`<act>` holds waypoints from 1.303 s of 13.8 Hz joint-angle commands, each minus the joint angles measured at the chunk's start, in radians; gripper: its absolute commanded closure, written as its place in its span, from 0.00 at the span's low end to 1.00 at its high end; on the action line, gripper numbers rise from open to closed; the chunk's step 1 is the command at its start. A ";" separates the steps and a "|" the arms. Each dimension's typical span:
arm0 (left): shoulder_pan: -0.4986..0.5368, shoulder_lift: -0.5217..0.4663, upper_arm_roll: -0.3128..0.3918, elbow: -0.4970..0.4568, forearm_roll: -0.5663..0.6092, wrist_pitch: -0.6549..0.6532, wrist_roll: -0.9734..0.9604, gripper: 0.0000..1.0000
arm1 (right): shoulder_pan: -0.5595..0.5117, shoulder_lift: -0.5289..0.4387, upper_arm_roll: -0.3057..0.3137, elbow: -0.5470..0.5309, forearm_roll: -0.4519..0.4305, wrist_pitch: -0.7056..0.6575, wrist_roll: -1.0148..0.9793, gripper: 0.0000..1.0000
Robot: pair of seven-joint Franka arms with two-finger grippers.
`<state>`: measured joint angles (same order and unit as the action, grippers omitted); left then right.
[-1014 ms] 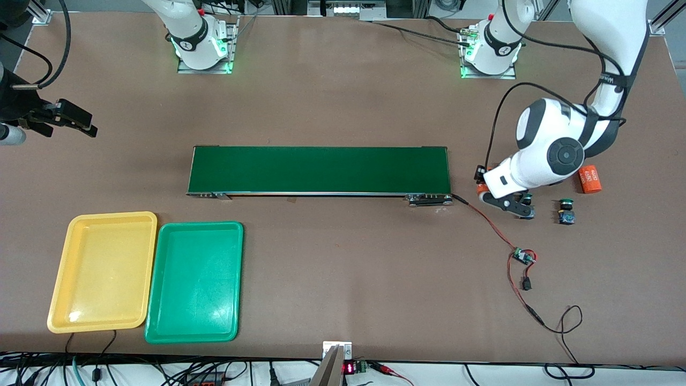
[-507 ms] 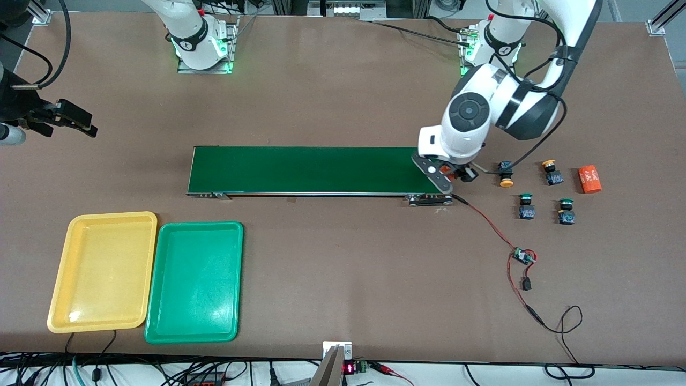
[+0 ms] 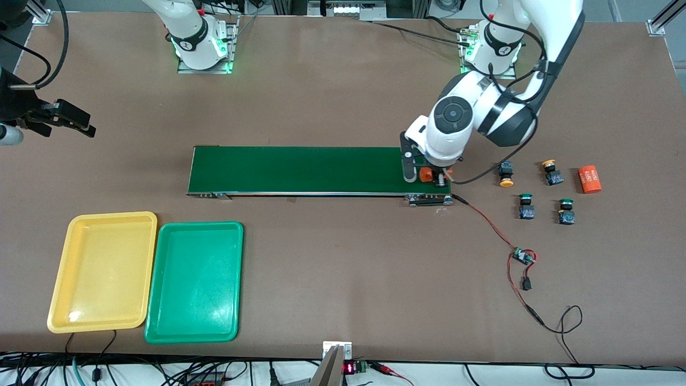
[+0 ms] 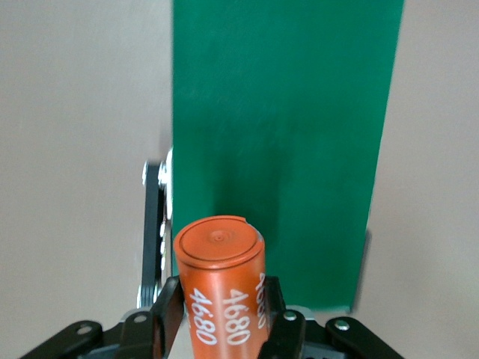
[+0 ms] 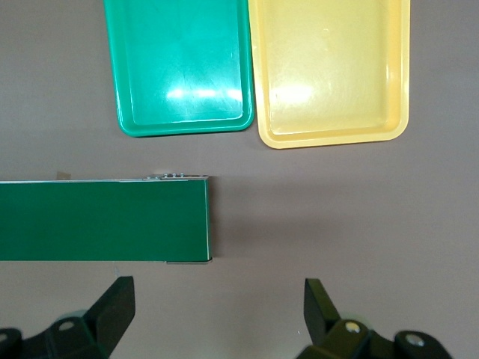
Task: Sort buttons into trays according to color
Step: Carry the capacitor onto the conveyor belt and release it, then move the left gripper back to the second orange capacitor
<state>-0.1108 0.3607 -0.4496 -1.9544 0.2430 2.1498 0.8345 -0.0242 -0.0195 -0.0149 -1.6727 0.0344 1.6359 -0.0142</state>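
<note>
Lying across the middle of the table (image 3: 343, 279), the long green belt (image 3: 300, 169) is taking up the most room. Sitting nearer the front camera toward the right arm's end are the yellow tray (image 3: 102, 272) and the green tray (image 3: 194, 282), side by side and almost touching, both holding nothing.

Left arm is reaching down from its base, its left gripper (image 3: 424, 174) hovering over the belt's end toward the left arm's end of the table. Its fingers (image 4: 165, 314) are clamping an orange cylinder (image 4: 223, 288) with white numerals, cylinder lying lengthwise between the pads.

Right arm is waiting off at its end of the table; right gripper (image 5: 217, 310) is hanging high with fingers spread wide, holding nothing, looking down on the trays and the belt end.

Four buttons are sitting on the table toward the left arm's end, past the belt: yellow-cap button (image 3: 505, 174) and second yellow-cap button (image 3: 551, 172) farther from the camera, green-cap button (image 3: 526, 206) and second green-cap button (image 3: 566, 212) nearer. None is touching another.

Second orange cylinder (image 3: 589, 179) is lying beside the yellow-cap pair. Red and black wire (image 3: 506, 252) is trailing from the belt toward the front camera.
</note>
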 commanded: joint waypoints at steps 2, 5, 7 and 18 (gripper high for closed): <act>-0.029 0.035 -0.017 0.008 0.027 0.042 0.052 0.96 | -0.005 0.012 0.004 0.021 -0.008 -0.007 -0.009 0.00; -0.030 0.032 -0.017 -0.017 0.026 0.038 0.040 0.74 | -0.010 0.038 0.001 0.024 -0.005 -0.001 -0.013 0.00; -0.030 0.032 -0.020 -0.023 0.025 0.039 0.040 0.00 | -0.011 0.047 0.000 0.047 0.007 -0.001 -0.009 0.00; 0.207 -0.100 0.267 -0.015 0.010 0.050 0.034 0.00 | -0.007 0.059 0.001 0.059 -0.039 -0.018 -0.101 0.00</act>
<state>0.0954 0.2712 -0.2487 -1.9587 0.2434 2.1916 0.8856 -0.0255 0.0344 -0.0186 -1.6345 0.0067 1.6407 -0.1008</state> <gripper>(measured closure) 0.000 0.000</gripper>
